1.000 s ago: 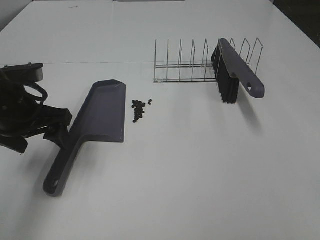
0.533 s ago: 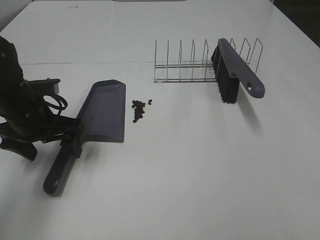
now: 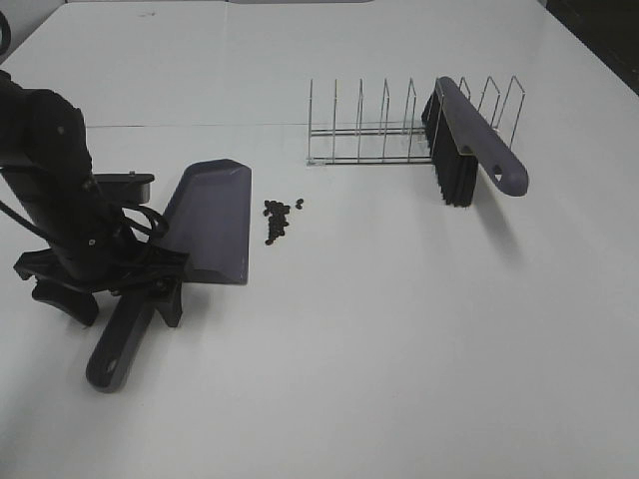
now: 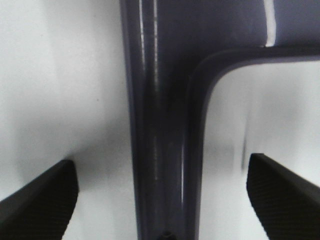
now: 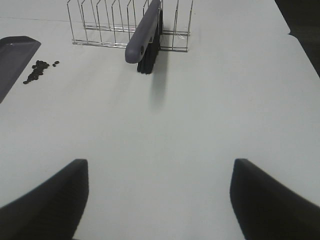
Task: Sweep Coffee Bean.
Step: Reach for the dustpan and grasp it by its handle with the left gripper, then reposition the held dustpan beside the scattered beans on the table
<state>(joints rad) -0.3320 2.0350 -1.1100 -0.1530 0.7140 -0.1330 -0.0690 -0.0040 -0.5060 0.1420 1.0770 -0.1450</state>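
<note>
Poised over the dustpan [image 3: 210, 225] handle, by the table's [image 3: 399, 349] left edge
With left gripper [image 4: 160, 162] spread wide either side (not gripping); right gripper [image 5: 160, 170] open, empty; beans [image 3: 278, 218] just beside the dustpan.

High camera overlooks the table [image 3: 399, 349]; left wrist views the dustpan [image 4: 160, 100] close, right wrist distantly.

White table [image 3: 399, 359]. At left, a black gripper [image 3: 123, 305], jaws apart, straddles the handle of a purple dustpan [image 3: 205, 225]. Dark beans [image 3: 278, 218] lie just beside its blade. A brush [image 3: 479, 138] leans in a wire rack [image 3: 361, 130].
</note>
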